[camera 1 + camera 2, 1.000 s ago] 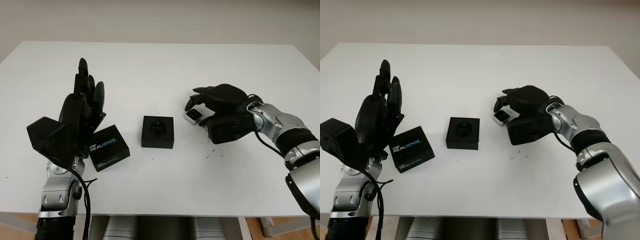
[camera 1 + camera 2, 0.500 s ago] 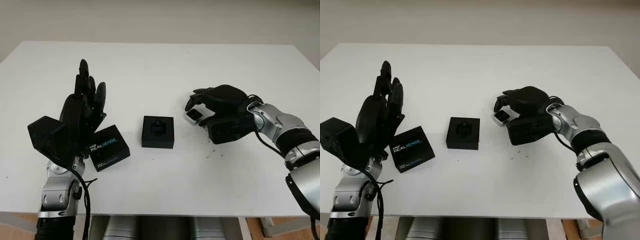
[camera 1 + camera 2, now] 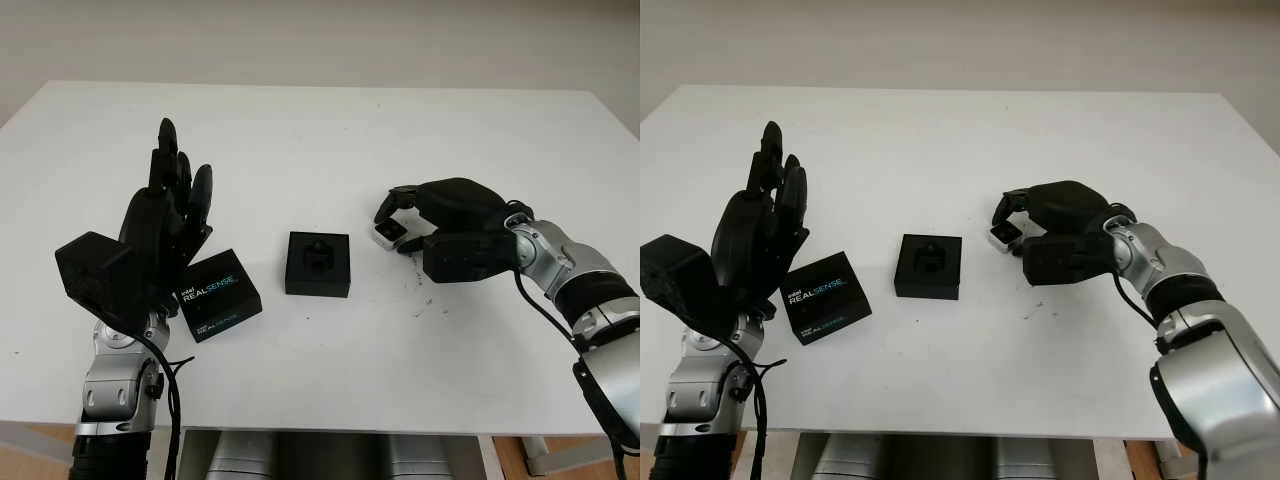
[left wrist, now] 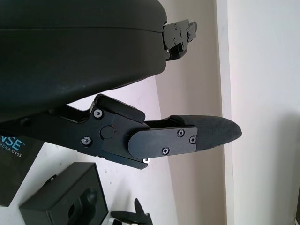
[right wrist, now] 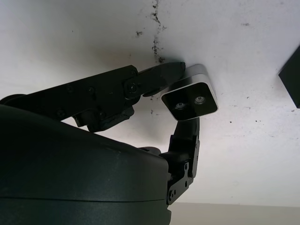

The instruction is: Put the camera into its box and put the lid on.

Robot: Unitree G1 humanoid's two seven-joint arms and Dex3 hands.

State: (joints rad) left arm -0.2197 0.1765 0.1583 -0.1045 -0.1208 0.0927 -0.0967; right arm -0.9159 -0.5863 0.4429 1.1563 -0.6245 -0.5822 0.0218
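At the lower left of the head views the left hand [image 3: 165, 225] is raised upright off the white table [image 3: 330, 130], palm turned inward, fingers pointing up and holding nothing. Just beside it, lower left of centre, lies the black lid [image 3: 218, 296] printed REALSENSE, flat on the table. At the centre sits the open black box [image 3: 318, 264], its moulded insert showing. To the right of centre the right hand [image 3: 455, 235] reaches in from the lower right, forearm low over the table, its fingers [image 5: 154, 79] spread, the tips at either side of the small silver camera [image 5: 190, 98], which sits near the box, right of it.
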